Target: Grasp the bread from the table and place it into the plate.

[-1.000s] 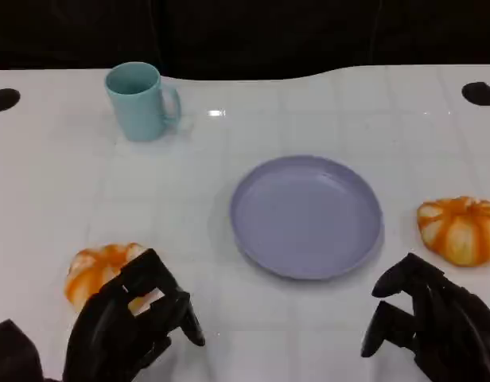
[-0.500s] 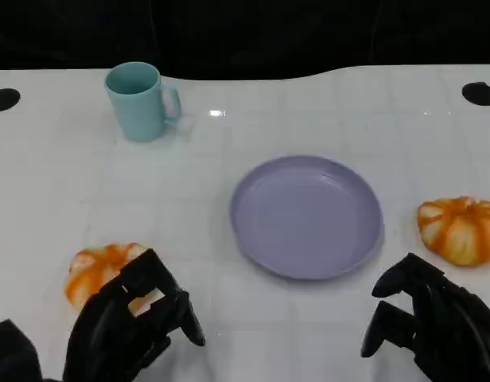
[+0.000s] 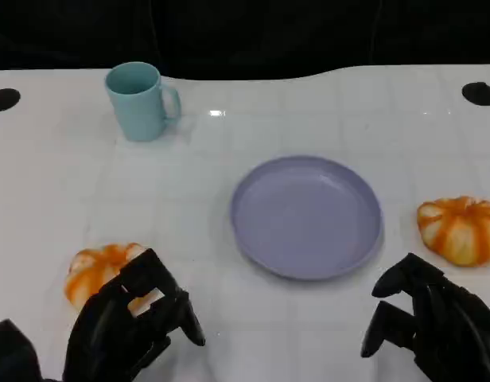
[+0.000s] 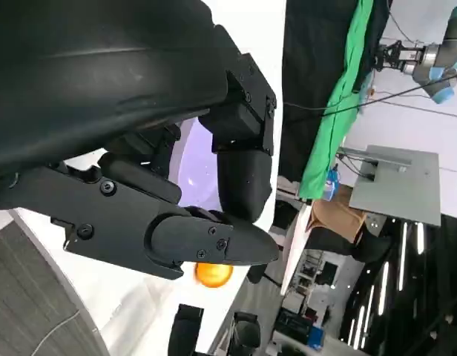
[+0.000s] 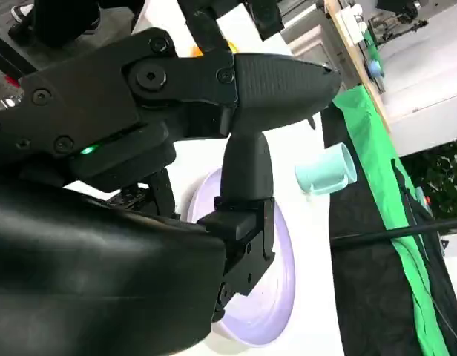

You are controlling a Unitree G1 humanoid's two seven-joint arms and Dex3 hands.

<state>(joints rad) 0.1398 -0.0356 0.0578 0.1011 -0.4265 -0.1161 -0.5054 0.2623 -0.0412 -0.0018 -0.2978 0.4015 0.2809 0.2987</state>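
A white desk (image 3: 253, 318) is seen before a dark background. At the centre lies the purple plate (image 3: 306, 216), with nothing in it. 2 orange breads are seen: the left bread (image 3: 98, 269) at 8 o'clock of the plate, the right bread (image 3: 459, 229) at 3 o'clock. A teal mug (image 3: 140, 101) stands at 10 o'clock. Nothing has changed in the last second. The left hand (image 3: 130, 322) is loosely curled just beside the left bread, holding nothing; the right hand (image 3: 424, 322) is likewise empty. The grasp is judged not yet begun.

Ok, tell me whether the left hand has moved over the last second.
No. The left hand sits at the same spot beside the left bread, no closer to the plate.
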